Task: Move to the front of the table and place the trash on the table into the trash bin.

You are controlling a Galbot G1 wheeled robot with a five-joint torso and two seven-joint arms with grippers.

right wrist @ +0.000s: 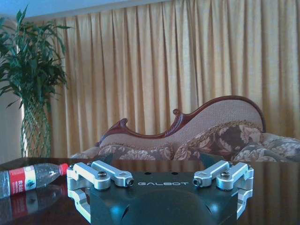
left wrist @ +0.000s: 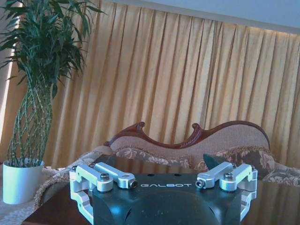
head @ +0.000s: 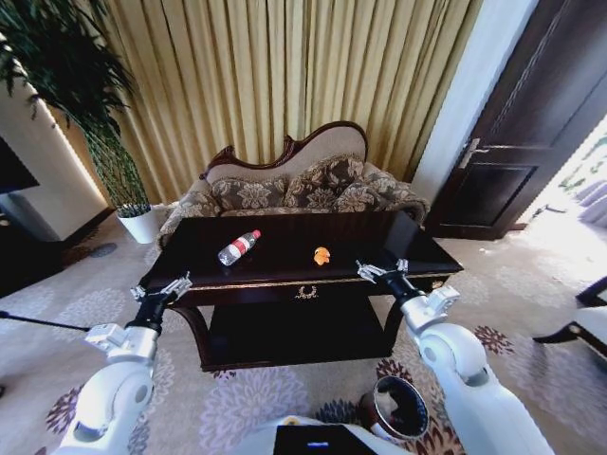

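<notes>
A clear plastic bottle (head: 238,247) with a red cap and red label lies on its side on the dark, glossy brown surface (head: 285,270), left of the gold ornament at the front centre, and a small orange scrap (head: 321,255) sits just right of it. The left hand (head: 161,292) hovers at the surface's front left corner and the right hand (head: 379,272) at its front right edge, both spread open and holding nothing. The round dark bin (head: 398,408) with a shiny rim stands on the carpet in front of the surface.
</notes>
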